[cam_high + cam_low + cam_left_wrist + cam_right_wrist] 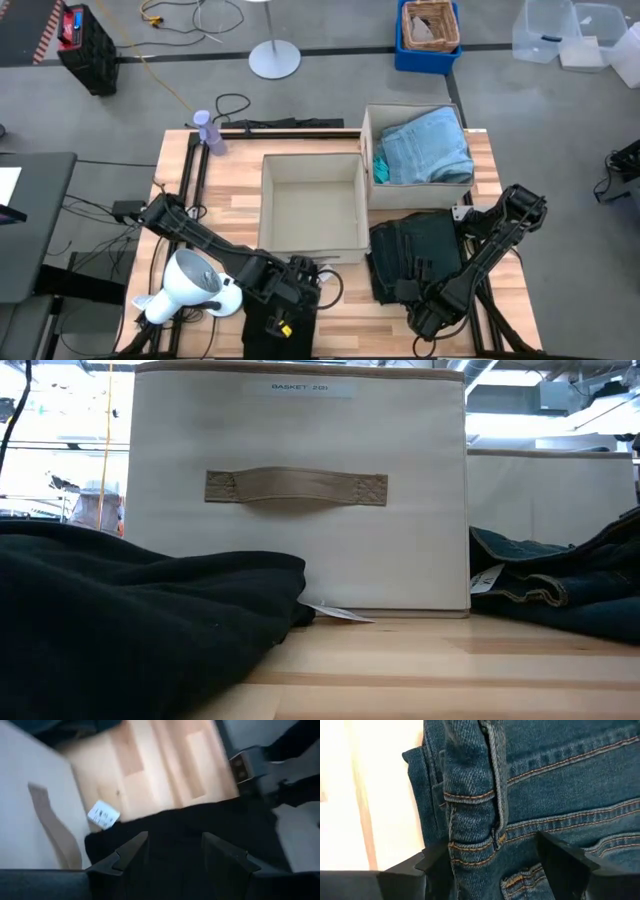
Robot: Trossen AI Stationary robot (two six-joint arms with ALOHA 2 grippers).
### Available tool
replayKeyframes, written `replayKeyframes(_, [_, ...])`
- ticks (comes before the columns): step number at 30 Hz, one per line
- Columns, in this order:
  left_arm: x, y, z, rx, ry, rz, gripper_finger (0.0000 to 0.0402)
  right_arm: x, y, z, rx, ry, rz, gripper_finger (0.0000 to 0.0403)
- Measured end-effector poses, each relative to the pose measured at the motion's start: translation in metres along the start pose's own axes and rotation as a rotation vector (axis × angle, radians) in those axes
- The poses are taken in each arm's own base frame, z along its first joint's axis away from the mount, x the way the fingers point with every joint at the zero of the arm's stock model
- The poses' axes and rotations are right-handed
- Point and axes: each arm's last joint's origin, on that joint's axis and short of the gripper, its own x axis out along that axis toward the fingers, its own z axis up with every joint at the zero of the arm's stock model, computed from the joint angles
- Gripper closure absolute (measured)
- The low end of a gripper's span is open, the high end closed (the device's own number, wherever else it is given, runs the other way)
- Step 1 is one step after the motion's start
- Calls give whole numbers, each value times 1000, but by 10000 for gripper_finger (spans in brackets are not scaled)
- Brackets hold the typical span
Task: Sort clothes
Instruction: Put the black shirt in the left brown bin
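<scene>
The black garment (278, 322) lies bunched at the table's near edge, left of centre, and fills the left of the low view (130, 620). The dark blue jeans (412, 252) lie on the table at the near right, in front of the far right box. The light blue jeans (428, 145) and a bit of the teal top (379, 165) lie in that box. My left gripper (175, 855) is open over the black garment's far edge. My right gripper (497, 862) is open over the dark jeans' waistband (470, 795). My left gripper points down at the black garment's far edge (175, 827), one finger on either side of it; I cannot tell whether the tips touch. My right gripper points down at the waistband, its fingers on either side of a belt loop (497, 815); I cannot tell whether they touch.
An empty beige box (310, 205) stands at the table's centre, its handle side facing the low view (300, 490). A second beige box (415, 150) stands at the far right. A white lamp-like object (190, 285) sits at the near left. A white tag (335, 612) lies by the box.
</scene>
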Motion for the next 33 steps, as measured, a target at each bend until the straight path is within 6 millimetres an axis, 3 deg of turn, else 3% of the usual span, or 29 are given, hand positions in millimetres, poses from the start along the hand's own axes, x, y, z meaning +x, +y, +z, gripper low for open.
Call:
replayKeyframes(6, [24, 8, -13, -88, 63, 11, 223, 0, 0, 0, 1, -5, -4, 122])
replayKeyframes(23, [83, 6, -62, -96, 189, -20, 221, 0, 0, 0, 45, -5, -3, 122])
replayKeyframes(33, [96, 5, -80, -150, 241, -18, 166, 0, 0, 0, 61, -4, -3, 122])
